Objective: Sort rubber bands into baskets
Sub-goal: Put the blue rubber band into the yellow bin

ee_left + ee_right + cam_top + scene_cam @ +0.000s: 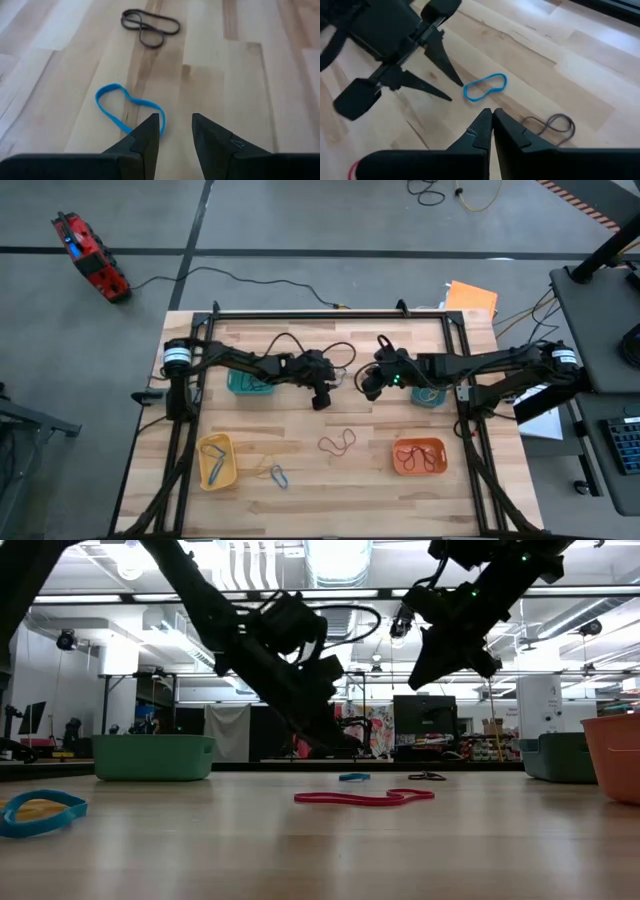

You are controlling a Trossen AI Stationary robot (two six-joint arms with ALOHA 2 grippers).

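A blue rubber band [127, 107] lies flat on the wooden table near its middle, with a dark grey rubber band [150, 27] beyond it. My left gripper [175, 122] hangs open just above the table, one fingertip next to the blue band's near end [466, 92]. My right gripper [491, 114] is shut, holds nothing and hangs higher [430, 670], to the right of both bands. A red-brown rubber band [337, 443] lies nearer the front. The teal-green basket [248, 383], the blue basket [428, 393], the yellow basket [217, 460] and the orange basket [419, 456] stand around them.
A blue and a yellow band [275, 473] lie beside the yellow basket. Red-brown bands lie in the orange basket, and a blue band lies in the yellow one. Black cables [300, 345] loop over the far part of the table. A black frame rail [330, 314] runs along the far edge.
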